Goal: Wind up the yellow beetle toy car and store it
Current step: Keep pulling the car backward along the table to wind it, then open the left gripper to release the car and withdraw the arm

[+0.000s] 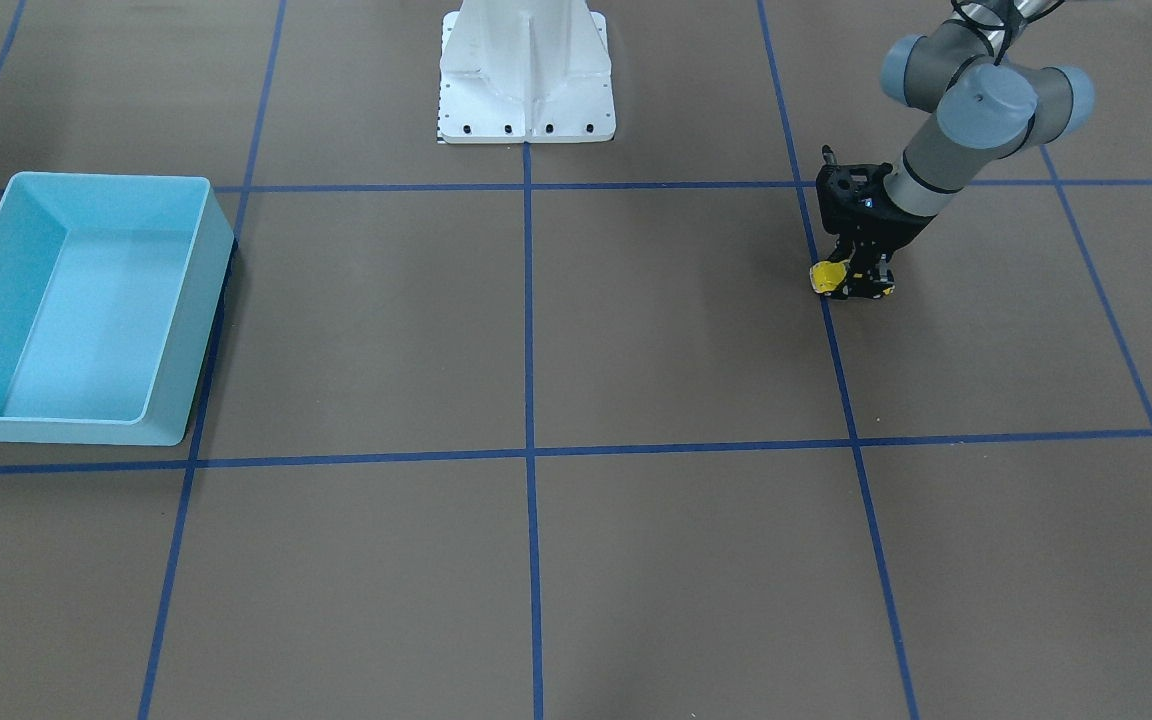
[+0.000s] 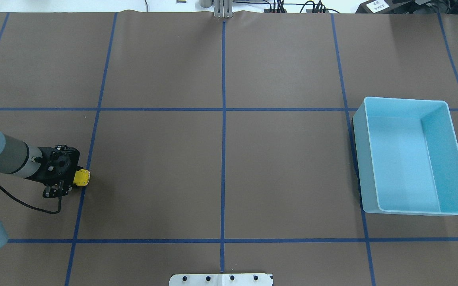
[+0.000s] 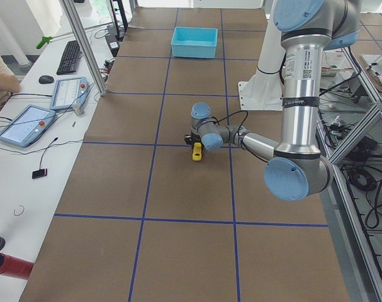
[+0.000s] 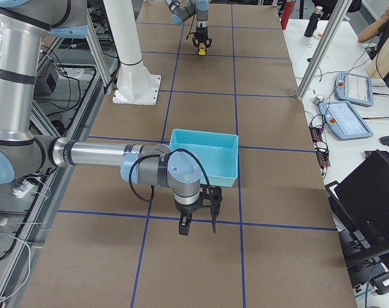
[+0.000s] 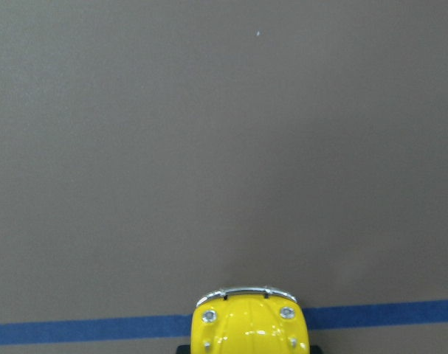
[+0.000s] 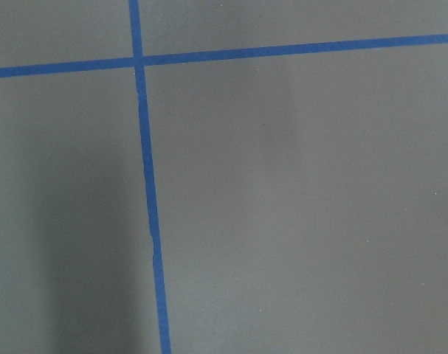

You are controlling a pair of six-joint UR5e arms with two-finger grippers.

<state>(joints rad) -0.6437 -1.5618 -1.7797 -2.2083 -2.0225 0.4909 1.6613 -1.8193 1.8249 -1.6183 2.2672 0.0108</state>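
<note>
My left tool (image 2: 73,179) is clamped on the tiny glossy yellow Beetle-shaped toy car (image 2: 81,177), held low on the brown worktop (image 2: 153,159), presumably for winding. My right tool (image 4: 197,221) is apart. Farthest off, the light blue plastic bin (image 2: 407,100) awaits the car.

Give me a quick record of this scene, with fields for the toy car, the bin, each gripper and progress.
Toy car: small glossy yellow beetle toy car, low on the brown table with blue tape lines, on the robot's left side.
Bin: light blue rectangular plastic bin, empty, on the robot's right side, far from the car.
Left gripper: down at the car; closed on it.
Right gripper: over bare table near the bin; open.
Progress: car not yet stored.
</note>
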